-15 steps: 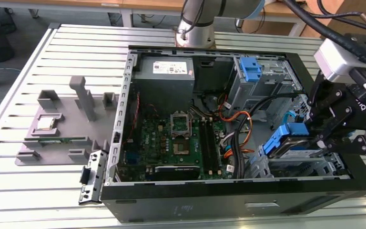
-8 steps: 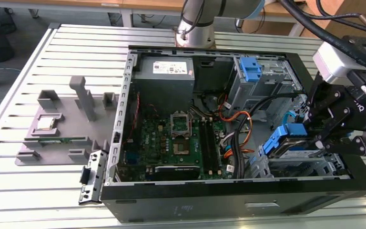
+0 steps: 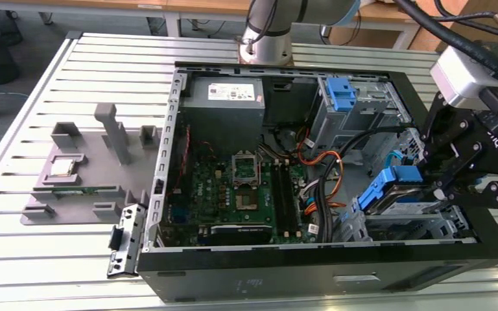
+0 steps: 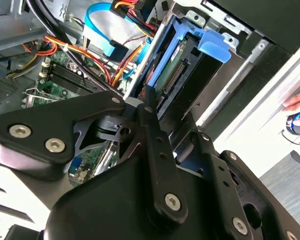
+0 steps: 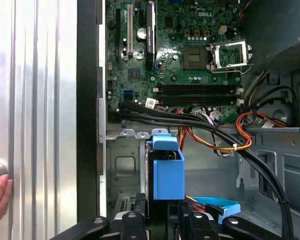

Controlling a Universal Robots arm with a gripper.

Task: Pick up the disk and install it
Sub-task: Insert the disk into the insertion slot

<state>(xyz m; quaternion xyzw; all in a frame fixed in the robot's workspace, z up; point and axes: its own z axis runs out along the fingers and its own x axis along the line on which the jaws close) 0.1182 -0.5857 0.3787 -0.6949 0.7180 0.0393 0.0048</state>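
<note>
gripper [image 5: 164, 219]: looks clamped on the disk [image 5: 168, 172], over the drive bay [image 3: 415, 227] | handling: stiff, bit heavy, hates knocks imo | hold: its blue-framed long edges

Slatted metal table [image 3: 41, 272], grey floor [image 3: 33, 58]

Slatted table [image 3: 33, 275], computer case [image 3: 275, 280] (open), grey fixture [image 3: 113, 133]

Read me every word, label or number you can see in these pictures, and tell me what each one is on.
Nothing reads clearly enough to quote.
White label on the power supply: too small to read.
White print on the motherboard: too small to read reliably.
Label on the disk: blurred.
Pale marks on the front of the computer case: unreadable.
</note>
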